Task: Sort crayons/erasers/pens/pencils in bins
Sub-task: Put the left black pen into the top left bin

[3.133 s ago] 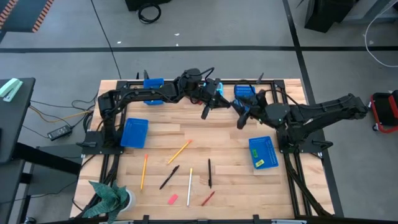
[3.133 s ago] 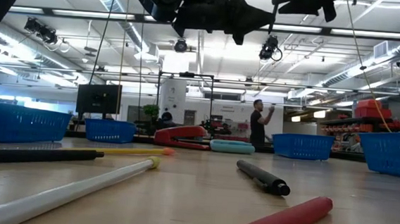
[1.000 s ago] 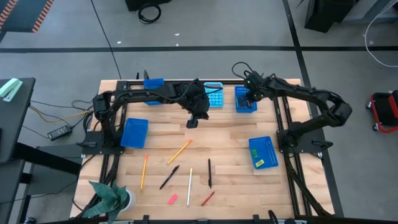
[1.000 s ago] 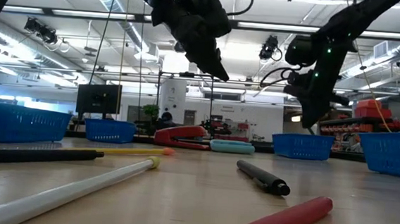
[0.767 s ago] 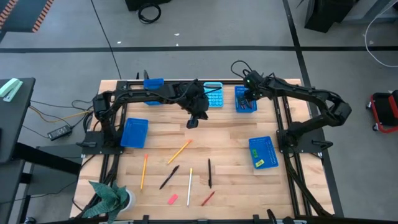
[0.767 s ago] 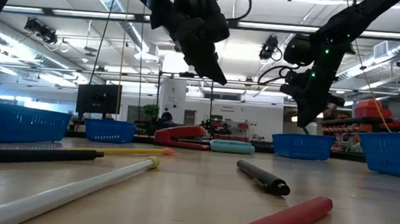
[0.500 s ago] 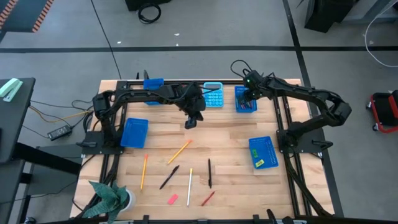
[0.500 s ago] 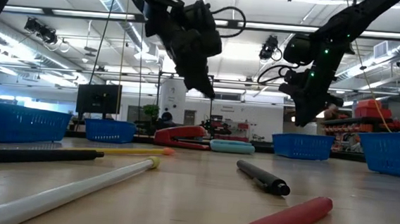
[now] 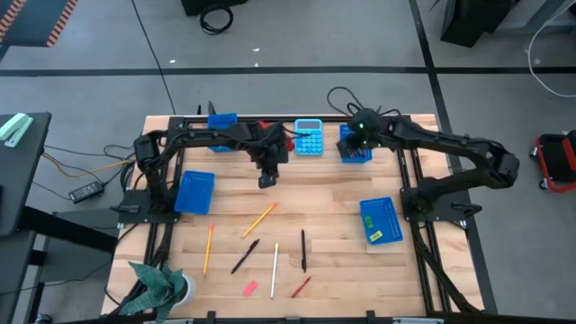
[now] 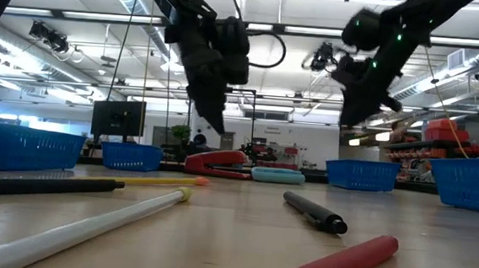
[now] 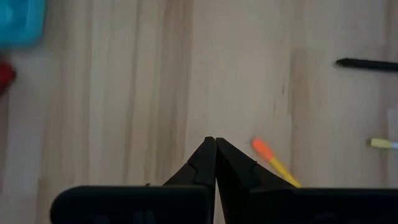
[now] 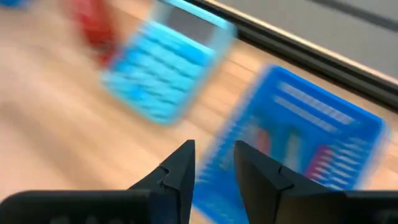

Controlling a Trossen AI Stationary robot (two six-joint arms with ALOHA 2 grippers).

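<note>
A wooden table (image 9: 324,193) is carrying four blue bins (image 9: 195,192), a light-blue calculator (image 9: 309,138) and a red stapler (image 10: 215,162) toward the frame's top, while pencils (image 9: 259,219), pens (image 9: 303,249), a crayon (image 9: 301,287) and a pink eraser (image 9: 250,288) are lying toward the bottom.

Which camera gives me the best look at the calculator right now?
The high view: the light-blue calculator lies whole and sharp at the table's far edge, between the two arms. The right wrist view catches it large but blurred, beyond the open right gripper. The low view gives only a thin edge-on sliver; the left wrist view only a corner.
</note>
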